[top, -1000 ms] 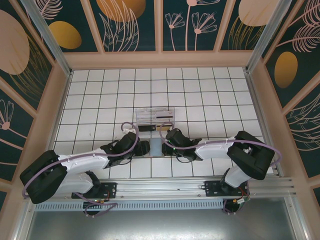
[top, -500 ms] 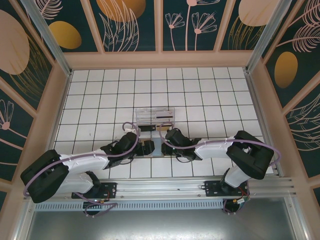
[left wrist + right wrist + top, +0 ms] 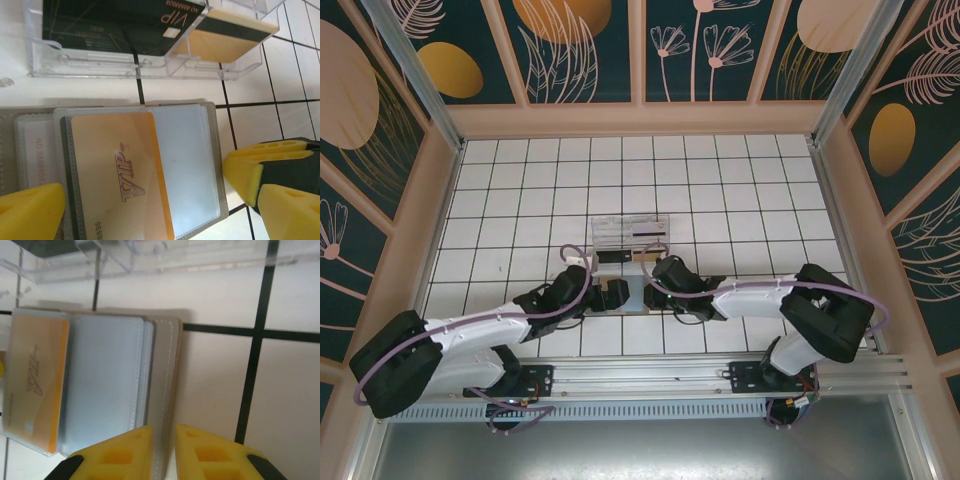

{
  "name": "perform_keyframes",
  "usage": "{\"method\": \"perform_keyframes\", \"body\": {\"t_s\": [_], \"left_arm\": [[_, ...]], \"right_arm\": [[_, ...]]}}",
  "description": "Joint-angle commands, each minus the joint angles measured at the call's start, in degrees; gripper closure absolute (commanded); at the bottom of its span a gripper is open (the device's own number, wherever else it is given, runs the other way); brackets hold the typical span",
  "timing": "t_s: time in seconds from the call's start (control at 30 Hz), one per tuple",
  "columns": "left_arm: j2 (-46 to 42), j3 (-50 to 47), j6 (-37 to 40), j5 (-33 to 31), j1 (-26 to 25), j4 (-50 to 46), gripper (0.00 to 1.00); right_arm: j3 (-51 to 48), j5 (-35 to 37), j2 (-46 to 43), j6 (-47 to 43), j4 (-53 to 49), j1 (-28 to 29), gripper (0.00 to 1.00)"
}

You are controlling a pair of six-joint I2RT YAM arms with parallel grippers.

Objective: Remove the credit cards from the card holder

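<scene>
Looking at this one, the card holder [image 3: 214, 150] lies open and flat on the bench [image 3: 290, 400] right under the left hand [image 3: 145, 195]. That hand is spread wide, one yellow finger [image 3: 30, 212] off either side of the holder, holding nothing. A gold VIP card [image 3: 117, 170] sits in the top clear sleeve, directly between those fingers, and a paler card [image 3: 35, 145] peeks out of the next sleeve by one fingertip. The right hand [image 3: 164, 452] has its fingers nearly together over the stitched grey edge of the holder's cover. I can't tell if it's pinching that edge or just pressing it down. Just beyond both hands is the clear tray [image 3: 150, 70], with a black card [image 3: 110, 20] and a gold striped card [image 3: 230, 37] lying in it, so my guess is the credit cards are partway out and the gold one is next. Handling-wise I'd expect the cards to be super light, stiff, thin and slick, so a flat top-down pinch probably won't get under one. The sleeve plastic looks floppy and glossy, and the whole holder is light enough that it'll likely drag along if nobody pins it. I'd take the gold card by whichever edge pokes out of the sleeve mouth, grip the two faces near that edge, and slide it out along the sleeve rather than lifting. Meanwhile the right hand should keep the cover down, and go easy on the squeeze since a thin card can bow or squirt out
</scene>
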Motion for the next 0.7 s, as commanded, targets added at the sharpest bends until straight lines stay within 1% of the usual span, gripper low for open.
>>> {"method": "perform_keyframes", "body": {"t_s": [0.0,0.03,0.07,0.13,0.2,0.27,0.47,0.5,0.67], "left_arm": [[-1.77,0.17,0.94,-4.25,0.03,-4.58,0.06],[-1.97,0.16,1.12,-5.04,0.05,-5.29,0.08],[-2.08,0.09,1.54,-5.8,0.05,-5.84,0.11],[-2.25,-0.02,1.8,-8.16,0.07,-7.35,0.2],[-2.43,-0.1,1.89,-10.32,0.05,-8.73,0.36],[-2.49,-0.27,2.28,-11.16,0.05,-9.08,0.51],[-0.57,-1.41,2.65,-11.02,0.1,-8.19,0.82],[-0.29,-1.82,2.53,-10.8,0.12,-7.81,0.84],[1.16,-2.82,1.8,-9.89,0.14,-6.76,0.87]], "right_arm": [[0.82,1.23,-4.09,-0.58,-0.79,-0.48,0.77],[1.2,1.2,-4.34,-0.63,-0.21,-0.48,0.77],[1.74,-0.66,-4.36,-0.53,0.49,-0.48,0.77],[2.95,-2.94,-3.61,-0.03,1.69,-0.4,0.77],[4.31,-4.9,-2.28,0.7,3.31,-0.26,0.77],[5.37,-6.58,-0.66,1.54,4.81,-0.01,0.77],[8.91,-9.97,5.15,3.82,7.57,1.25,0.77],[9.37,-10.41,6.14,4.23,7.76,1.34,0.78],[11.03,-12.57,10.13,6.41,9.33,1.6,0.79]]}}
